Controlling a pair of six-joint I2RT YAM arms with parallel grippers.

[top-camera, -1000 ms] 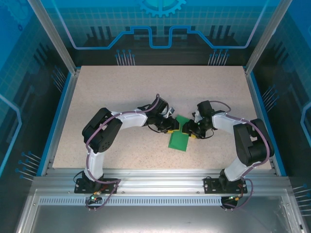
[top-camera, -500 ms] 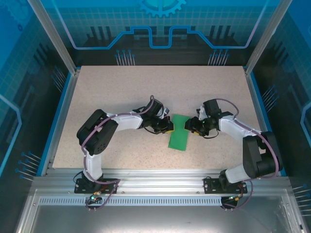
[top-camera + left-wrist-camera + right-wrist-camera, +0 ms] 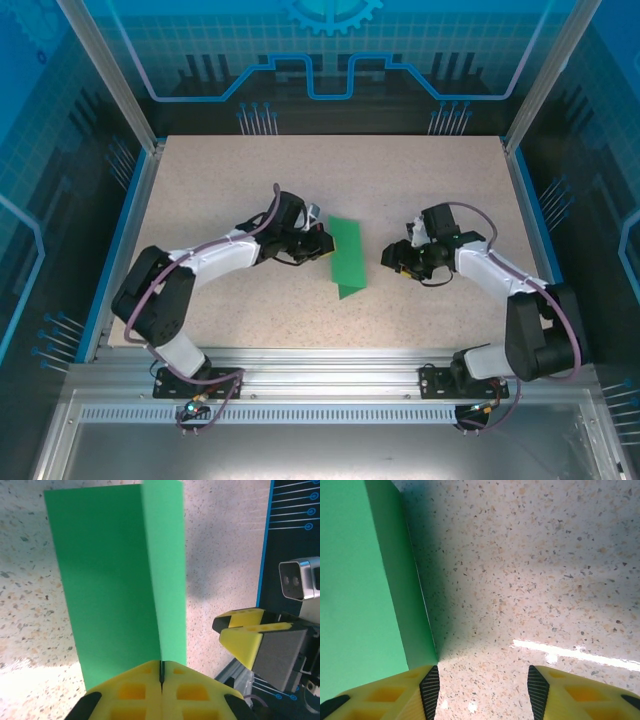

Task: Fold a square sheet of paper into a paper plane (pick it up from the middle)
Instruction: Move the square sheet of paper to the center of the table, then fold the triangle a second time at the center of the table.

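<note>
Top external view: the left gripper [image 3: 322, 243] is at the left edge of the square sheet of paper [image 3: 346, 258]. The sheet shows as a folded, narrow green strip over the table [image 3: 220, 180], directly ahead of that gripper's fingertips. The right gripper [image 3: 392, 258] sits on the opposite side of the sheet, near its right edge but apart from it, with bare tabletop between them.

Left wrist view: the 2 yellow fingers [image 3: 130, 695] are pressed together, and the near edge of the sheet runs into the seam between them. The left gripper is clamped on the paper at its crease. From the fingertips the sheet extends forward, with 1 wide panel left of the crease and 1 narrower panel right of it. Which panel is raised cannot be judged.

Right wrist view: the 2 fingers [image 3: 385, 695] stand apart with speckled tabletop between them, so the right gripper is open. The sheet lies ahead and to the left, its near corner just beside the left-hand fingertip. Contact there cannot be confirmed.
</note>
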